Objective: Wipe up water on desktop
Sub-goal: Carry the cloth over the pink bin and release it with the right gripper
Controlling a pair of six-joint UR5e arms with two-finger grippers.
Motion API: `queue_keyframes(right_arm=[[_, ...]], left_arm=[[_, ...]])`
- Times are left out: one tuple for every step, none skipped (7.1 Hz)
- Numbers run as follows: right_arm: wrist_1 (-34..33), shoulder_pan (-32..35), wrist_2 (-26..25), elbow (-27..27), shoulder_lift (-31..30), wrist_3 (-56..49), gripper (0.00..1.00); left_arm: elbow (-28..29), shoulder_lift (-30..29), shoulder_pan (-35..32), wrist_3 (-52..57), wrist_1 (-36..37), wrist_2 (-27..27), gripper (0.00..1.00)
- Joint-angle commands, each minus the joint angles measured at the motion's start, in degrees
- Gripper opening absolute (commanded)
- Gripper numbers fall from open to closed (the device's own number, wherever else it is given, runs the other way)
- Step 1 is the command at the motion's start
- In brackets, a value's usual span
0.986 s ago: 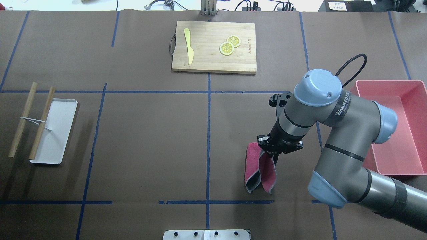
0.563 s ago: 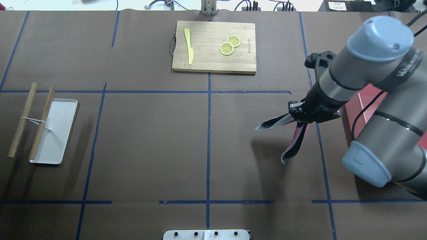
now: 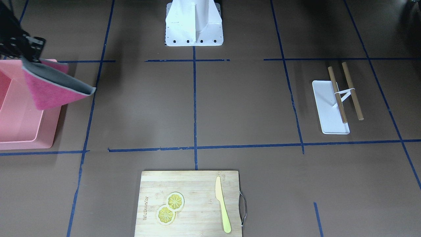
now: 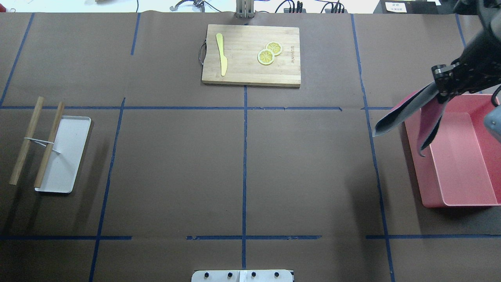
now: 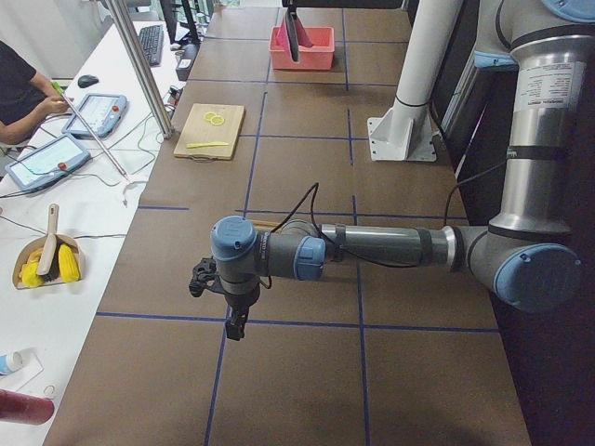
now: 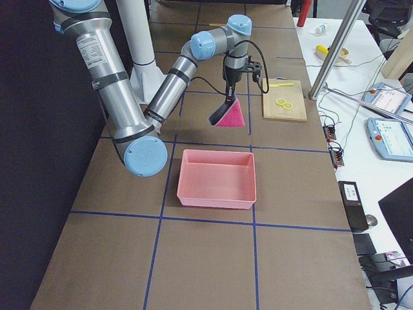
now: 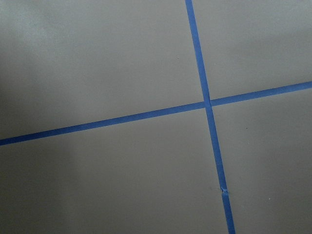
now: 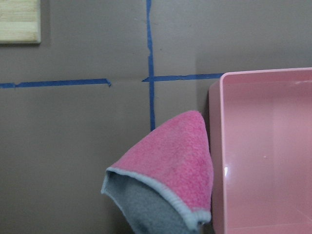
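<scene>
One dark-brown desktop (image 4: pixel 176 156), gridded by blue tape (image 4: pixel 244 156); right gripper (image 4: pixel 442 94) jaws clamp pink-grey cloth (image 4: pixel 399 115) above pink bin (image 4: pixel 417 168) rim; left gripper (image 5: pixel 235 325) jaw state: cannot tell.

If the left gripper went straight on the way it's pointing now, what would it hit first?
The desktop. The left gripper points down, and its wrist view shows only bare brown surface near a crossing of blue tape lines, with nothing in between.
</scene>
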Motion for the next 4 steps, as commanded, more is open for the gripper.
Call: queue_keyframes(right_arm=[[-4.9,4.5,-0.1,-0.4,-4.2,-11.8,0.00],[-4.7,7.2,-0.2,-1.5,-7.0,-18.5,0.00],[-4.5,9.8,-0.2,-4.3,-7.8,-24.1,0.00],[-4.5,10.7,-0.4,-6.1,-8.9,-28.2,0.00]], left_arm=[[0.0,0.1,0.0,0.0,0.1,0.0,1.00],[0.4,0.3,0.0,0.0,0.0,0.1,1.00],[0.9,0.4,0.0,0.4,0.0,0.1,1.00],[0.9,0.5,0.0,0.4,0.1,0.1,1.00]])
